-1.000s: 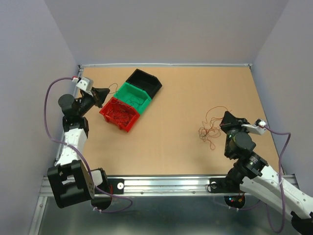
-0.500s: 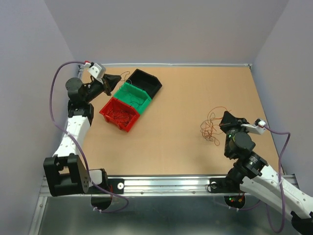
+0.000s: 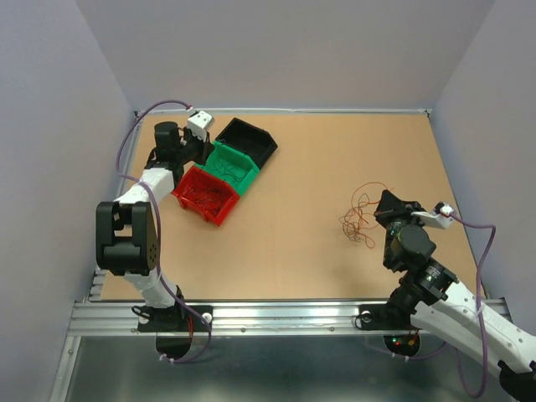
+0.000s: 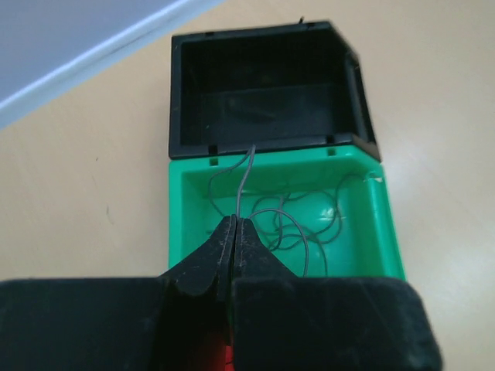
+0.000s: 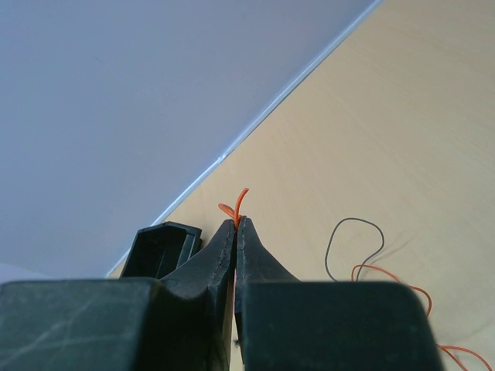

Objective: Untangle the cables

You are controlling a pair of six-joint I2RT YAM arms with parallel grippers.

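A small tangle of orange-brown and dark cables (image 3: 358, 219) lies on the table at the right. My right gripper (image 3: 383, 199) is at the tangle's right edge. In the right wrist view it (image 5: 237, 222) is shut on an orange cable end (image 5: 241, 199). A dark cable loop (image 5: 381, 236) lies beyond it. My left gripper (image 3: 204, 151) is over the green bin (image 3: 243, 180). In the left wrist view it (image 4: 235, 221) is shut on a thin dark cable (image 4: 246, 174) that runs up from its tips. More dark curls (image 4: 298, 228) lie in the green bin (image 4: 189, 197).
Three small bins stand in a diagonal row at the back left: black (image 3: 251, 138), green, and red (image 3: 219, 213), which holds red wires. The black bin (image 4: 263, 85) looks empty. The table's raised walls run behind and to both sides.
My left arm swung from left of the bins to over the green bin, its jaws shut. The right gripper stayed in place and the tangle shifted only slightly.
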